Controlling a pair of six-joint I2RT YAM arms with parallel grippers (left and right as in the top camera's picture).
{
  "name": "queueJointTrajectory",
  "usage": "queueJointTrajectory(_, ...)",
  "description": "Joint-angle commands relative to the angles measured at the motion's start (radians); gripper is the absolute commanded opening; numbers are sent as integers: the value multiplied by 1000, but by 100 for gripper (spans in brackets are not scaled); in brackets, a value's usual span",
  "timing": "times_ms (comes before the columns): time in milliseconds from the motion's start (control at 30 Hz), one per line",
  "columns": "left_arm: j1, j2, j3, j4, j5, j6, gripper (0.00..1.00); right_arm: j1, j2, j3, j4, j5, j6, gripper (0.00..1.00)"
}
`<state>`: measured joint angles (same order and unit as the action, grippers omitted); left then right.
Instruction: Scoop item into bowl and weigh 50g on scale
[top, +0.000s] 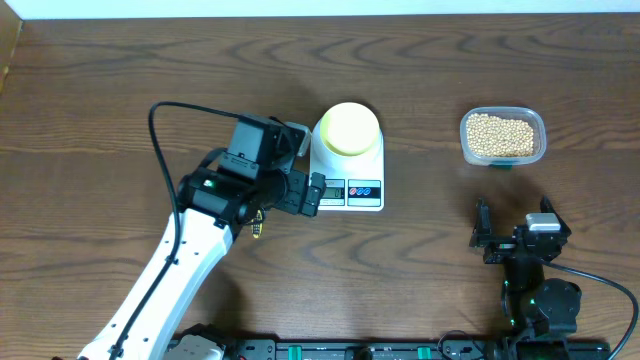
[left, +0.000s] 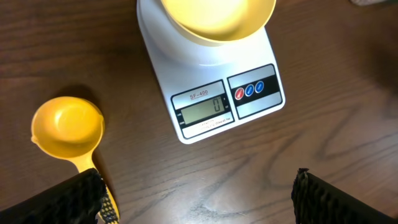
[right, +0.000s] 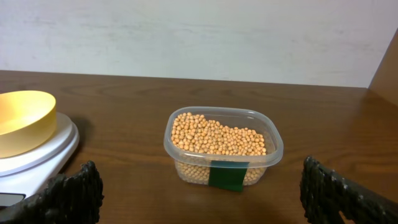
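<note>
The pale yellow-green bowl (top: 348, 128) (left: 217, 18) stands empty on the white scale (top: 347, 185) (left: 205, 74), whose display reads 0. My left gripper (top: 300, 190) (left: 198, 186) hovers open just left of the scale's display, holding nothing. An empty yellow scoop (left: 67, 126) lies on the table left of the scale, its handle running under my left finger. The beige beans (top: 502, 134) (right: 217, 134) fill a clear tub (right: 221, 158) at the right. My right gripper (top: 514, 218) (right: 199, 180) stands open in front of the tub, apart from it.
The tub carries a green tape patch (right: 227, 175) on its near side. The scale's edge and the bowl (right: 22, 121) show at the left of the right wrist view. A pale wall (right: 199, 37) rises behind the table's far edge.
</note>
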<state>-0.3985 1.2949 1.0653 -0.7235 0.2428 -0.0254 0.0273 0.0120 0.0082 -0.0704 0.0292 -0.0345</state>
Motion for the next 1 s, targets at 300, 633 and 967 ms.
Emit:
queueJointTrajectory(300, -39, 7, -14, 15, -143, -13, 98, -8, -6, -3, -3, -3, -8, 99)
queueJointTrajectory(633, -39, 7, -14, 14, -85, -14, 98, -7, -6, -3, 2, -16, -3, 99)
queueJointTrajectory(967, -39, 7, -14, 14, -41, -13, 98, -7, -6, -3, 11, -148, 196, 99)
